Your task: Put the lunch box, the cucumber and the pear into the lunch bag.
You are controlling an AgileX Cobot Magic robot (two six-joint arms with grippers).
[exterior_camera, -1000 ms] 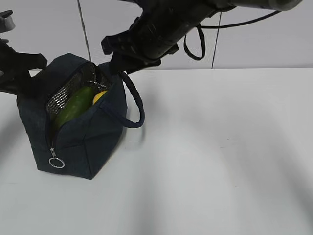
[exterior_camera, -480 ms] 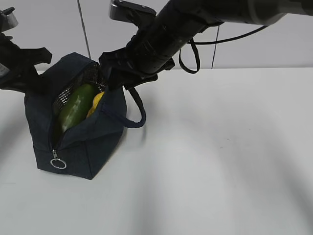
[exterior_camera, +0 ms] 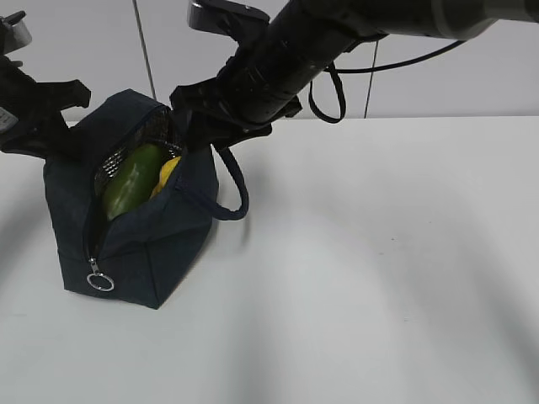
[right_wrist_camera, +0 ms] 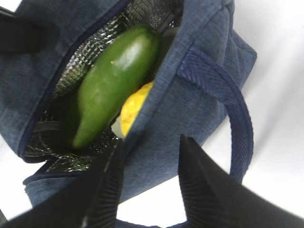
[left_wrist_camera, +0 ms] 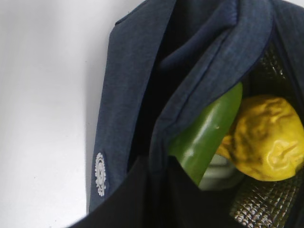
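Observation:
The navy lunch bag [exterior_camera: 160, 244] stands open at the table's left. Inside it the green cucumber [exterior_camera: 130, 181] leans against the yellow pear [exterior_camera: 168, 171]. In the left wrist view the cucumber [left_wrist_camera: 209, 137] and the pear [left_wrist_camera: 266, 142] lie over a pale green bit of the lunch box [left_wrist_camera: 218, 173]. My left gripper [left_wrist_camera: 159, 190] is shut on the bag's near fabric rim [left_wrist_camera: 199, 90]. My right gripper [right_wrist_camera: 152, 183] is open and straddles the bag's side wall [right_wrist_camera: 180, 123] by the opening. One finger is at the rim, the other outside near the strap handle [right_wrist_camera: 237, 123].
The bag's silver ring pull [exterior_camera: 100, 282] hangs at its front lower corner. A looped strap [exterior_camera: 236, 181] droops on the bag's right side. White table [exterior_camera: 379, 269] stretches to the right and front. A pale wall [exterior_camera: 455, 84] is behind.
My right arm has come down a little at the bag's right side wall. The bag's mouth has narrowed and its top shifted a little. The left gripper has kept its hold.

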